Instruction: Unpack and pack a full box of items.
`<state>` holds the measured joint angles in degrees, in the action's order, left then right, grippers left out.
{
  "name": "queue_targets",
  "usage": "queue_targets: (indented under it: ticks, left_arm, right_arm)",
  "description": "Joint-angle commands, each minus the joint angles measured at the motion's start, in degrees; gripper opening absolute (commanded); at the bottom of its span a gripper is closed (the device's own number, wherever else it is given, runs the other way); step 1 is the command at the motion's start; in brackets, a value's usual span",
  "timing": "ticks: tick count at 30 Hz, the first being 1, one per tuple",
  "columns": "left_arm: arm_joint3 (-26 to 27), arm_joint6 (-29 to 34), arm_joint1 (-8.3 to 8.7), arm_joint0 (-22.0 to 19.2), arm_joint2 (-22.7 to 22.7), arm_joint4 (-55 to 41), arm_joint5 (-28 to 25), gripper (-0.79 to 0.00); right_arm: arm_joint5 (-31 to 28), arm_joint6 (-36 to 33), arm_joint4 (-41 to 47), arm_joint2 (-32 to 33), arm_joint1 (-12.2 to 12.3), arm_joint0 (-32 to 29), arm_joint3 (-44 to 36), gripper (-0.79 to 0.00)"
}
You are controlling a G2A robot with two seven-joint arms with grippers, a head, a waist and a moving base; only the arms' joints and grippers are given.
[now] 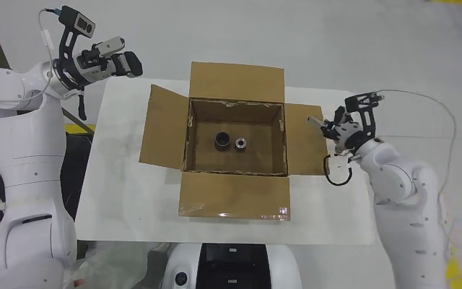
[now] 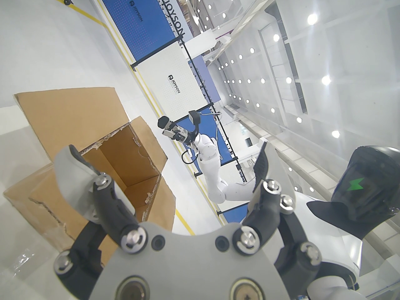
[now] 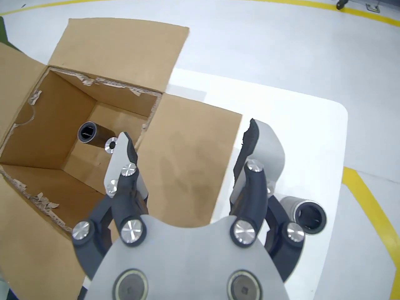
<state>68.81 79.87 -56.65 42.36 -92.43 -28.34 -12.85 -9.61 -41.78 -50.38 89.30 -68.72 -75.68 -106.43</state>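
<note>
An open cardboard box (image 1: 234,195) stands in the middle of the white table (image 1: 123,180), all flaps folded out. On its floor lie a dark cylinder (image 1: 222,139) and a small silver ring-shaped part (image 1: 241,143); the right wrist view shows both, the cylinder (image 3: 89,133) and the ring (image 3: 111,144). My right gripper (image 3: 189,132) hangs open and empty over the box's right flap (image 3: 187,157). A silver cylinder (image 3: 304,215) lies on the table just beside it. My left gripper (image 2: 167,151) is open and empty, raised beyond the table's far left corner (image 1: 133,63).
The box (image 2: 72,117) rises well above the tabletop. Bare table lies left of the box and along the front edge. A clear plastic bag (image 1: 108,267) sits below the table's front left corner. The right arm (image 1: 390,173) stretches along the table's right side.
</note>
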Motion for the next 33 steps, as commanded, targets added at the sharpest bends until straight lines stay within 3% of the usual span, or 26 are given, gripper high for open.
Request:
queue_targets:
  ticks: [1,19,33]
  left_arm:
    - [0.00,0.00,0.00,0.00,0.00,0.00,0.00,0.000]
    - [0.00,0.00,0.00,0.00,0.00,0.00,0.00,0.000]
    - [0.00,0.00,0.00,0.00,0.00,0.00,0.00,0.000]
  right_arm:
    - [0.53,0.06,0.31,1.33,0.17,-0.39,0.91,-0.126]
    - [7.18,-0.70,0.69,7.36,1.23,-0.22,10.95,-0.120]
    - [8.08,-1.77,2.14,6.87,1.71,3.42,21.59,-0.092]
